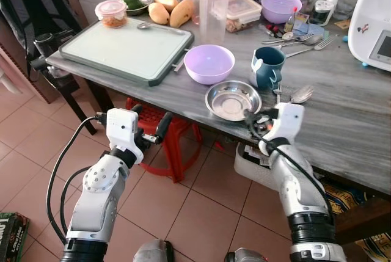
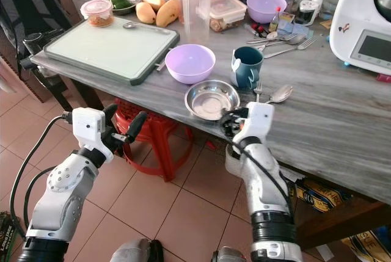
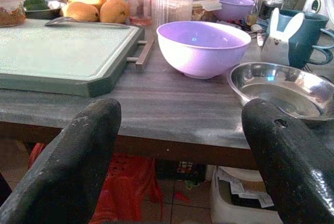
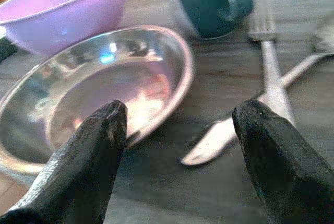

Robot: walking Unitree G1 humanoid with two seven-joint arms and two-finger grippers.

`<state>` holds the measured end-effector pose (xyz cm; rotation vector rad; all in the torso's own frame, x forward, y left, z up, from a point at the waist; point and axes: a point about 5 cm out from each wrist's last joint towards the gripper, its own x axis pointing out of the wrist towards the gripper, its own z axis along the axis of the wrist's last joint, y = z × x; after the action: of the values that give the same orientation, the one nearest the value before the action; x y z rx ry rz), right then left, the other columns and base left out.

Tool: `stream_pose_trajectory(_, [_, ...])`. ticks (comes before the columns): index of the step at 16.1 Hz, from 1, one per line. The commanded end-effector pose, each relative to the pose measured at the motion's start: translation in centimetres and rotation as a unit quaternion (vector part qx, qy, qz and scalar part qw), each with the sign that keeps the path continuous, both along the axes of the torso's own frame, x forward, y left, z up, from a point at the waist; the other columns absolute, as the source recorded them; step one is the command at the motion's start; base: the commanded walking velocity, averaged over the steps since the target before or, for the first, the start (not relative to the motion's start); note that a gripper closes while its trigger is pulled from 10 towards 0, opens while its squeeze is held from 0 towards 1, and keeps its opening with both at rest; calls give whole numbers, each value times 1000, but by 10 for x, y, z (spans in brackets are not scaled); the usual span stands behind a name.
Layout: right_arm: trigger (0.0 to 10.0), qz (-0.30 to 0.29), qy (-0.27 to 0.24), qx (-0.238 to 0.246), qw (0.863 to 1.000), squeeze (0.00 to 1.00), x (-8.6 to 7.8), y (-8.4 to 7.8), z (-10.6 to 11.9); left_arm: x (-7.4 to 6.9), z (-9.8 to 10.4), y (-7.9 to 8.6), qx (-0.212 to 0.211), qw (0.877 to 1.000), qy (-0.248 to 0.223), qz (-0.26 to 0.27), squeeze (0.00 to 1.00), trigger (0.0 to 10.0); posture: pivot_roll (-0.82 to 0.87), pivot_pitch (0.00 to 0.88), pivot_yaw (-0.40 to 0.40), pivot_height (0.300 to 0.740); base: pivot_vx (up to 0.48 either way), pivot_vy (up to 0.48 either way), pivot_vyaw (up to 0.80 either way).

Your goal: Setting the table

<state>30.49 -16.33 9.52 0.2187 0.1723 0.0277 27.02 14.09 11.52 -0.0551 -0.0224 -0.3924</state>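
Two grippers in play, and we see both spread wide with nothing between the fingers. Right gripper (image 4: 177, 145) sits low over the grey surface (image 1: 342, 121), just beside the steel bowl (image 1: 232, 100), near its rim on the robot's side, fingers straddling the gap between bowl rim and a fork (image 4: 269, 62) and spoon (image 4: 229, 130) lying next to it. Left gripper (image 3: 180, 156) hovers off the surface edge, over the floor near a red stool (image 1: 160, 146), aimed at the lilac bowl (image 3: 202, 46) and steel bowl.

Place setting, as we judge it, is partly done: steel bowl, lilac bowl, dark teal mug (image 1: 267, 66) and the fork and spoon are grouped near the front edge. Left to do, we guess: more cutlery (image 1: 299, 41) lies further back, along with a second lilac bowl (image 1: 280, 7). A green cutting board (image 1: 125, 48) takes up the left side.
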Motion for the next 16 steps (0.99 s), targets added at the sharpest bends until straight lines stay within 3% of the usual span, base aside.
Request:
stream_pose_trajectory(1, [10000, -5, -14, 2, 1000, 0, 0, -3, 2, -1, 3, 3, 10, 1000, -5, 2, 0, 10000, 30, 31, 59, 740, 0, 0, 0])
stream_pose_trajectory(2, [10000, -6, -41, -17, 999, 0, 0, -5, 7, -1, 3, 3, 10, 1000, -5, 2, 0, 10000, 27, 30, 62, 740, 0, 0, 0])
stream_pose_trajectory(3, [10000, -25, -86, -75, 993, 0, -4, -10, 19, 0, 3, 3, 10, 1000, -6, 1, 0, 10000, 23, 28, 64, 740, 0, 0, 0])
stream_pose_trajectory(5, [10000, -65, -84, -93, 990, 0, -7, -16, 21, 1, 3, 1, 9, 1000, -6, -2, 0, 10000, 19, 24, 65, 740, 0, 0, 0])
stream_pose_trajectory(6, [0, -84, -76, -86, 990, 0, -9, -18, 21, 1, 3, 0, 9, 1000, -6, -3, 0, 10000, 14, 21, 66, 740, 0, 0, 0])
stream_pose_trajectory(8, [0, -112, -30, -115, 987, 0, -10, -24, 12, 2, 3, -1, 8, 1000, -7, -4, 0, 10000, 12, 21, 66, 740, 0, 0, 0])
stream_pose_trajectory(9, [588, -123, -8, -129, 984, 0, -8, -29, 8, 2, 3, -1, 7, 1000, -7, -4, 0, 10000, 11, 21, 66, 740, 0, 0, 0])
stream_pose_trajectory(10, [4353, -128, 8, -139, 982, 0, -6, -33, 4, 2, 3, -2, 6, 1000, -7, -4, 0, 10000, 12, 22, 65, 740, 0, 0, 0])
stream_pose_trajectory(11, [2431, -123, 21, -145, 982, 0, -1, -35, 2, 2, 3, -1, 6, 1000, -7, -4, 0, 10000, 13, 22, 63, 740, 0, 0, 0])
stream_pose_trajectory(16, [3490, -100, 40, -157, 982, 0, 11, -34, 0, 0, 3, -1, 6, 1000, -6, -1, 0, 10000, 20, 26, 56, 740, 0, 0, 0])
